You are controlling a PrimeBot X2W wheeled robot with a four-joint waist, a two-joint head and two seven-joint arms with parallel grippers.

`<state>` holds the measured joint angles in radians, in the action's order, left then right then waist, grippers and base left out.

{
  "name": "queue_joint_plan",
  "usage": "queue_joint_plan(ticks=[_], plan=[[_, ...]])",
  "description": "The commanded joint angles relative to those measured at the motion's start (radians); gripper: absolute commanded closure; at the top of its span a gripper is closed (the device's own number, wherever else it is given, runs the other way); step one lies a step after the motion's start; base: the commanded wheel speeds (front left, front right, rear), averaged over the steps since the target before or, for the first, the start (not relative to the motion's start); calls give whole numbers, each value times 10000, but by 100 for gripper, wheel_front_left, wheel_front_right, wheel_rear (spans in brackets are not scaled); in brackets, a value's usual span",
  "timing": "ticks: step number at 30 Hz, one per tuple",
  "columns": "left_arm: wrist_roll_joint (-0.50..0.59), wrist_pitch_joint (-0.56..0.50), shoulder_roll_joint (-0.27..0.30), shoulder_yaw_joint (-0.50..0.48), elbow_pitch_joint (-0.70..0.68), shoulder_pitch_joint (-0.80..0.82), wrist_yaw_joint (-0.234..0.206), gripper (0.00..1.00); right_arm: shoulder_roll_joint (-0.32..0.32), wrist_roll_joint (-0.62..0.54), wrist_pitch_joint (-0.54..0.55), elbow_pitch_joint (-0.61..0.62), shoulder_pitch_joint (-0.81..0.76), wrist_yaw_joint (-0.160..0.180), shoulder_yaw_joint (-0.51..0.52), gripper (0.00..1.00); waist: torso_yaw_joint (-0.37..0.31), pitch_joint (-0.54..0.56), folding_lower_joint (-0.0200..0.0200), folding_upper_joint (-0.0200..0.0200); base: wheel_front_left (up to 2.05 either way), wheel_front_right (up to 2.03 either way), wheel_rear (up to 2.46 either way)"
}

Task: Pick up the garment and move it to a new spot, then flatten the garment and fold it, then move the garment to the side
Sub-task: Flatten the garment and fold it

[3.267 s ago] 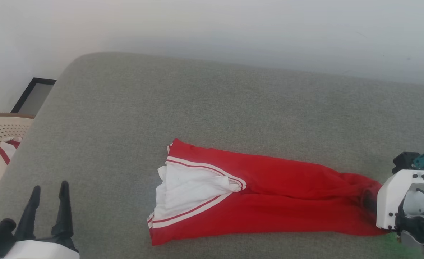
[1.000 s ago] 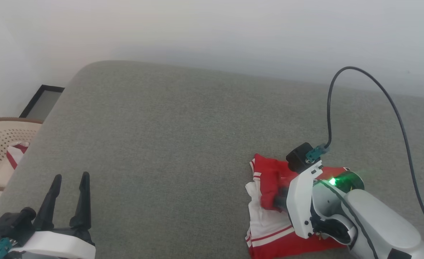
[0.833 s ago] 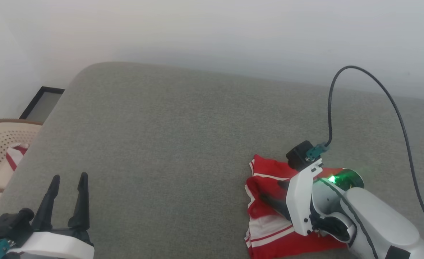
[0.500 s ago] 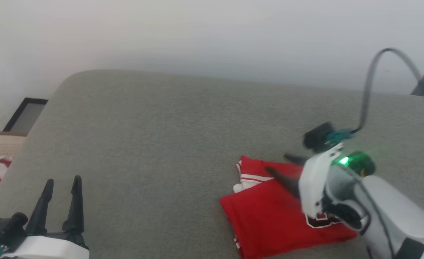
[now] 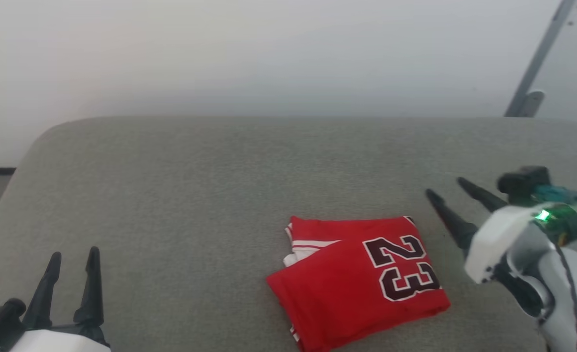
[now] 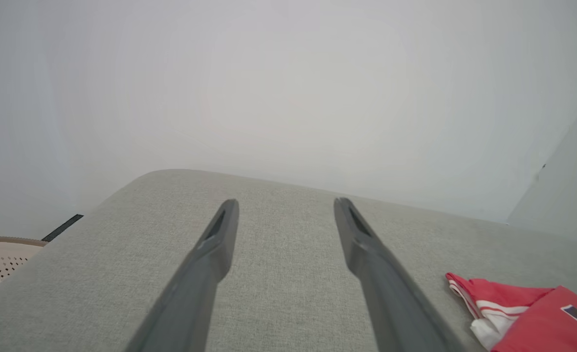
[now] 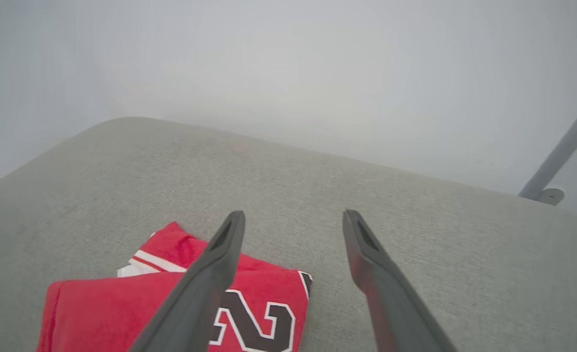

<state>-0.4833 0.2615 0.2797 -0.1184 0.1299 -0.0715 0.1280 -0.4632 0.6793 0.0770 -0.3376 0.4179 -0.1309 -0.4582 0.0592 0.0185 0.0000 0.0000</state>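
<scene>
Head view: right gripper (image 5: 444, 186) wide, tilted beside folded garment (image 5: 357, 278); left gripper (image 5: 74, 252) wide.

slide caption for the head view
Folded red jersey shirt on grey fabric surface; left gripper, right gripper open, empty

Soft even daylight, faint shadows, hazy washed-out wall, slight wide-angle wrist distortion
</scene>
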Motion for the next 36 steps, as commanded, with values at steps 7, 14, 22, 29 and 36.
queue_joint_plan(ticks=[7, 14, 22, 29, 36], plan=[[83, 41, 36, -169, -48, -164, 24, 0, 29, -560, -1123, -283, -846, 6, 1036, 0, -451, 35, 0, 0, 0, 0, 0], [78, 41, 108, -245, -22, -253, 24, 0, 335, -1154, -2157, -551, -1667, 6, 1955, 0, -710, 38, 0, 0, 0, 0, 0], [54, 41, 81, -288, 76, -227, 25, 0, 808, -1610, -2912, -822, -2331, 6, 2734, 0, -776, 48, 0, 0, 0, 0, 0], [-3, 41, 164, -202, 156, -151, 25, 0, 1114, -1807, -3083, -863, -2671, 6, 2975, 0, -713, 64, 0, 0, 0, 0, 0], [17, 41, 231, -176, 167, -198, 25, 0, 1254, -1856, -3118, -769, -2803, 6, 3069, 0, -662, 70, 0, 0, 0, 0, 0]])
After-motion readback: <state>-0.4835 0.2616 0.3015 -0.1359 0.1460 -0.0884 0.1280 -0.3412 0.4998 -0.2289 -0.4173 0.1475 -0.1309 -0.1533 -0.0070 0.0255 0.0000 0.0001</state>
